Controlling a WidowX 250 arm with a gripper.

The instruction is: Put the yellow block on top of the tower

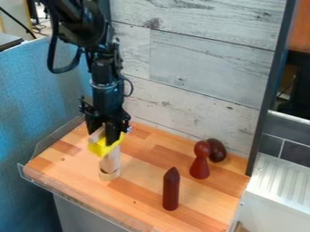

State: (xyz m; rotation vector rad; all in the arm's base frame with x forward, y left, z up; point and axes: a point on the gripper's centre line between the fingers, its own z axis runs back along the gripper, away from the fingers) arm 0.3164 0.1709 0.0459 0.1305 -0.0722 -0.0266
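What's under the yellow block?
Below the yellow block stands the pale wooden tower, on the wooden tabletop. The block covers part of the tower's upper end, so I can't tell whether the two touch.

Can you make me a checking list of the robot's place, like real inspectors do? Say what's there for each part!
Surface: wooden tabletop, light and darker strips
Job's things: yellow block, tilted, by the top of the pale tower
Clutter: pointed dark-red peg, red pawn shape, dark oval piece
Gripper: at the yellow block; grip unclear
Cables: black cable looping beside the arm
Surroundings: pale plank wall behind, blue sheet at left
People: nothing seen
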